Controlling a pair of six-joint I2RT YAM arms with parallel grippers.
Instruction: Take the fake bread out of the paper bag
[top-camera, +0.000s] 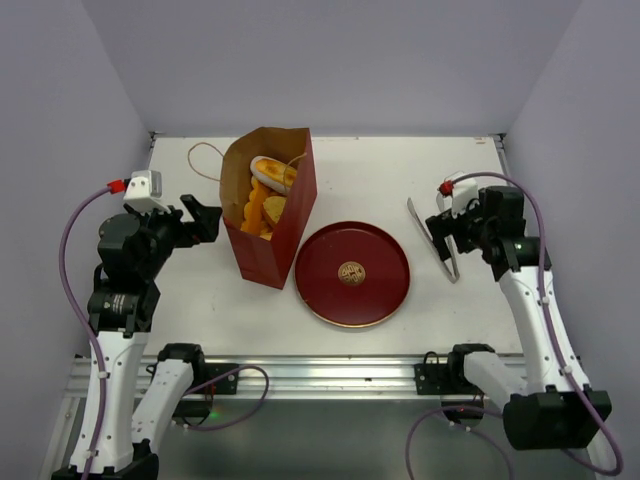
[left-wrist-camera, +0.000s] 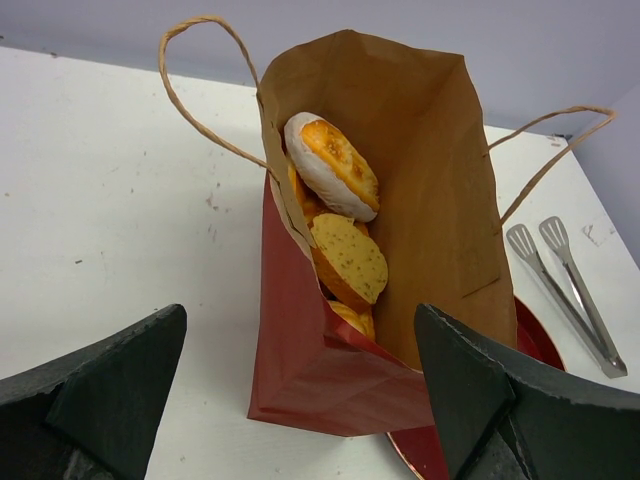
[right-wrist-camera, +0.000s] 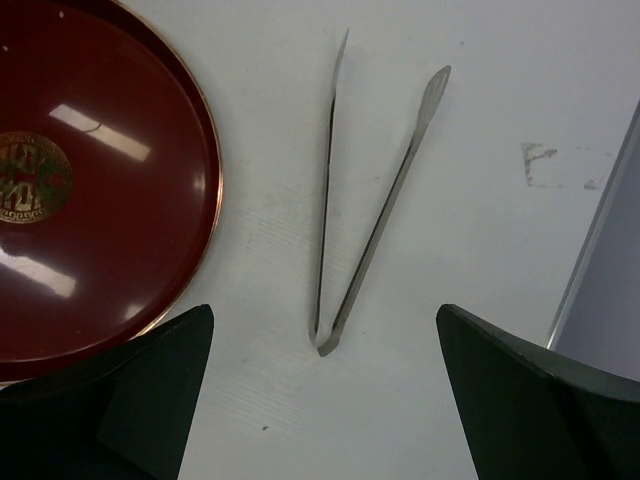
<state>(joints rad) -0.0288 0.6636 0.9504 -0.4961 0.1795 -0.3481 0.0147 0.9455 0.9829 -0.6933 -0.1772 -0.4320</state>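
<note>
The paper bag stands upright left of centre, dark red outside and brown inside, with its mouth wide. Several pieces of fake bread are stacked inside it. In the left wrist view a white-edged orange slice lies on top, with a speckled tan slice under it. My left gripper hovers just left of the bag, open and empty, and the bag sits between and beyond its fingers. My right gripper is open and empty at the right of the table, over the hinge end of metal tongs.
A round dark-red plate with a gold centre lies right of the bag, touching its base. The tongs lie flat between the plate and the table's right edge. The bag's cord handles stick out to either side. Grey walls enclose the table.
</note>
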